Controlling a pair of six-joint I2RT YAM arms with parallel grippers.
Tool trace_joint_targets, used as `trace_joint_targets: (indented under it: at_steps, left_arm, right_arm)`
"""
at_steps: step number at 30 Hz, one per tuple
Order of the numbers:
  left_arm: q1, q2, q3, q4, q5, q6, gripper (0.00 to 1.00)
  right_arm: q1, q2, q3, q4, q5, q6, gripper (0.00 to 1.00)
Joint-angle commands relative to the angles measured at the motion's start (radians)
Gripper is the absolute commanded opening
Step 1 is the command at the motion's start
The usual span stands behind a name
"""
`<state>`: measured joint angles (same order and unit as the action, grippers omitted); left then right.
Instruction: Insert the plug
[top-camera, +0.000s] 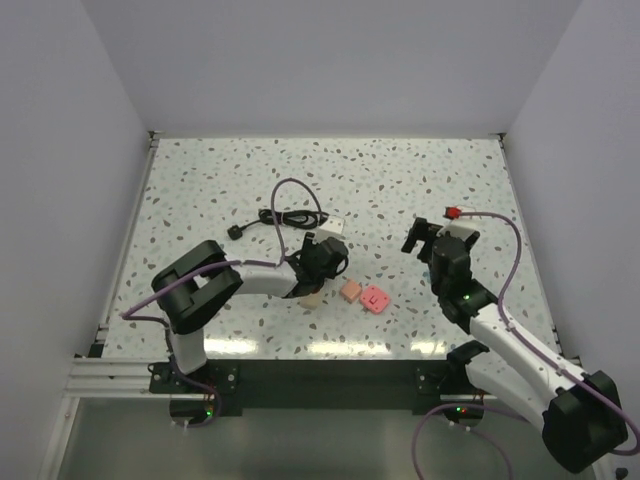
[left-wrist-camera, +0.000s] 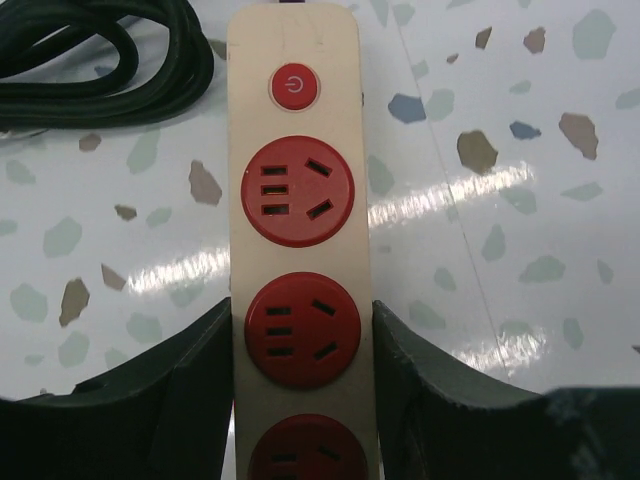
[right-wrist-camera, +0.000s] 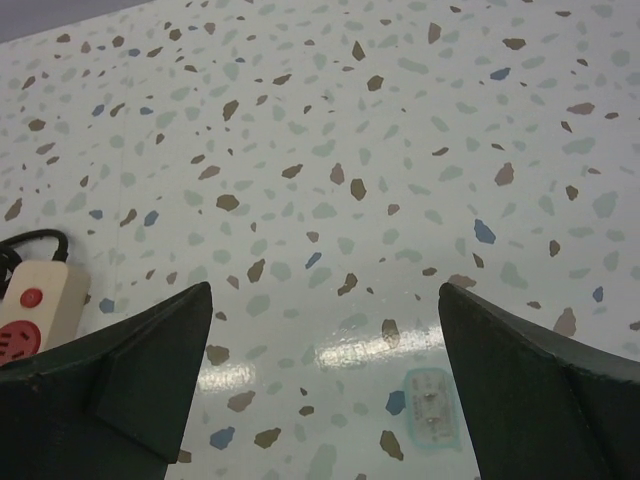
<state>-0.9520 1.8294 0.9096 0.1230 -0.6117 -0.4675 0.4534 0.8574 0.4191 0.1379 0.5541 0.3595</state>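
A cream power strip (left-wrist-camera: 295, 40) with red sockets lies on the speckled table, its red switch (left-wrist-camera: 295, 88) at the far end. My left gripper (left-wrist-camera: 303, 312) is shut on the strip, one finger pressed against each long side. In the top view the left gripper (top-camera: 322, 258) covers the strip (top-camera: 333, 227). The strip's black cable (top-camera: 290, 215) coils behind it and ends in a black plug (top-camera: 236, 232) lying loose on the table. My right gripper (top-camera: 418, 240) is open and empty above bare table (right-wrist-camera: 325, 295), to the right of the strip (right-wrist-camera: 35, 300).
Two small pink pieces (top-camera: 351, 291) (top-camera: 376, 298) lie just right of the strip's near end. A small clear sticker (right-wrist-camera: 430, 405) is on the table under the right gripper. White walls enclose the table on three sides.
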Motion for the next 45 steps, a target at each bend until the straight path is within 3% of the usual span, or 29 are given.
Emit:
trace_joint_targets:
  at_steps: [1,9,12,13,15,16,19,23,29,39,42,45]
  left_arm:
    - [0.087,0.063,0.066,0.131,0.092,0.156,0.0]
    - [0.208,0.174,0.241,0.142,0.246,0.205,0.03]
    - [0.245,0.173,0.246,0.152,0.306,0.187,0.22]
    - [0.248,0.168,0.242,0.164,0.314,0.185,0.43]
    - [0.251,0.151,0.233,0.175,0.322,0.187,0.62]
    - [0.251,0.145,0.23,0.181,0.342,0.187,0.77]
    - [0.251,0.114,0.207,0.196,0.368,0.179,0.92]
    - [0.251,0.051,0.152,0.227,0.4,0.178,0.99]
    - [0.251,-0.099,0.063,0.262,0.414,0.19,1.0]
    - [0.251,-0.298,-0.073,0.291,0.435,0.219,1.0]
    - [0.251,-0.343,-0.107,0.308,0.475,0.224,1.0]
    - [0.251,-0.389,-0.141,0.331,0.518,0.234,1.0]
  right_arm:
    - [0.002,0.0,0.064,-0.058,0.072,0.039,0.98]
    - [0.002,0.104,0.207,-0.348,0.165,0.13,0.98]
    - [0.001,0.156,0.267,-0.538,0.194,0.17,0.99]
    - [0.001,0.166,0.288,-0.569,0.198,0.18,0.99]
    - [0.001,0.186,0.305,-0.65,0.195,0.188,0.99]
    - [-0.001,0.19,0.311,-0.667,0.172,0.188,0.99]
    - [-0.031,0.216,0.3,-0.682,0.095,0.165,0.99]
    - [-0.097,0.284,0.282,-0.663,-0.055,0.138,0.98]
    - [-0.105,0.406,0.316,-0.629,-0.157,0.093,0.94]
    - [-0.12,0.5,0.349,-0.629,-0.233,0.064,0.74]
    - [-0.13,0.514,0.354,-0.626,-0.253,0.053,0.61]
    - [-0.131,0.537,0.371,-0.624,-0.249,0.039,0.39]
